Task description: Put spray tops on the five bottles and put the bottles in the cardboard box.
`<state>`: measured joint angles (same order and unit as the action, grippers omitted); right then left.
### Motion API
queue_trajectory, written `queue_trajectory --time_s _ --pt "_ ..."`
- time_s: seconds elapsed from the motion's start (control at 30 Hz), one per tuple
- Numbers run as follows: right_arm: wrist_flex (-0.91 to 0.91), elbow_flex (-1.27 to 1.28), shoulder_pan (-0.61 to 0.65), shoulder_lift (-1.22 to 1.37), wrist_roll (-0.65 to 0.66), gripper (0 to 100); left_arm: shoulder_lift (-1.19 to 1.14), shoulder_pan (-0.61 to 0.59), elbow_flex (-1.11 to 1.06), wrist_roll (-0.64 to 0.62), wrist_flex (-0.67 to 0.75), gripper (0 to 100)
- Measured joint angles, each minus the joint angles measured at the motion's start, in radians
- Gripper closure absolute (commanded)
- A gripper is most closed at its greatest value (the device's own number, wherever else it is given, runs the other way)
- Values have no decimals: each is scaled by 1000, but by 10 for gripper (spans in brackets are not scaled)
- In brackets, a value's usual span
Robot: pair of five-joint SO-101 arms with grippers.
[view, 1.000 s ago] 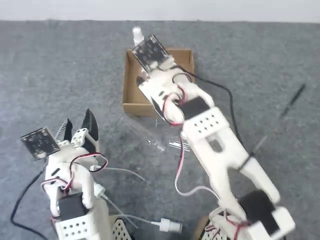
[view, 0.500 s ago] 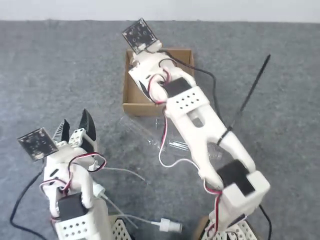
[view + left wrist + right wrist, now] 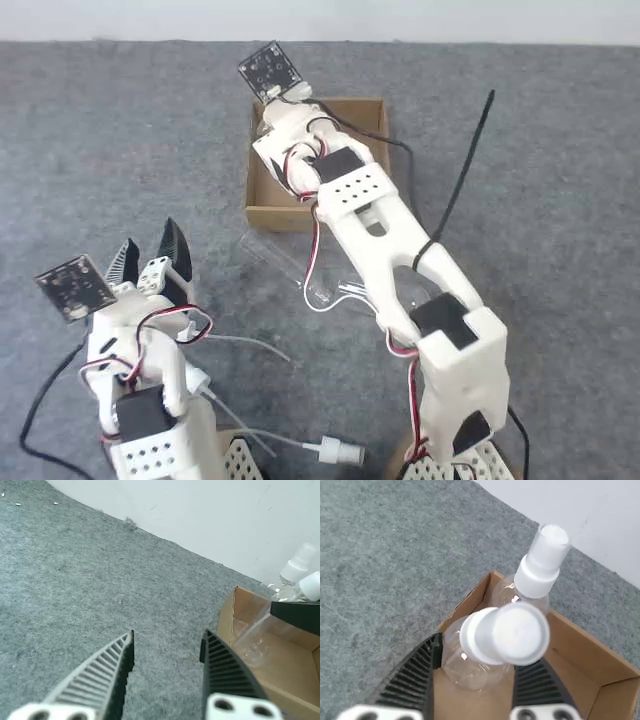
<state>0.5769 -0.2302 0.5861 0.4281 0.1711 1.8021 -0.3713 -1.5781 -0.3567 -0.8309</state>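
Fingers of the right gripper (image 3: 482, 662) pinch a clear plastic bottle with white spray top (image 3: 506, 635), base down, cap toward the wrist. Grey carpet worktop (image 3: 560, 200): brown cardboard box (image 3: 268, 215) at 12 o'clock, held bottle over its 11 o'clock corner, just beside a capped bottle (image 3: 540, 560) standing there. Judgement: lower straight; wall and neighbour close, open room toward 3 o'clock. Left gripper (image 3: 152, 238) at 8 o'clock, fingers spread, nearer the uncapped clear bottles (image 3: 285, 262) lying mid-worktop and the loose spray top (image 3: 338, 452) at 6 o'clock.

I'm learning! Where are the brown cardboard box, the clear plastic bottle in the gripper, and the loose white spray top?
brown cardboard box (image 3: 270, 218): high view, front wall.
clear plastic bottle (image 3: 462, 667): right wrist view, body.
loose white spray top (image 3: 338, 452): high view, head.
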Motion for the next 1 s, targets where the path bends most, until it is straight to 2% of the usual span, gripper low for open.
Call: queue_trajectory --time_s 0.5,1.0 --pt "-150 -25 -3 129 -2 989 0 0 -11 0 0 794" --pt "-155 -31 -3 137 -3 979 0 0 -11 0 0 793"
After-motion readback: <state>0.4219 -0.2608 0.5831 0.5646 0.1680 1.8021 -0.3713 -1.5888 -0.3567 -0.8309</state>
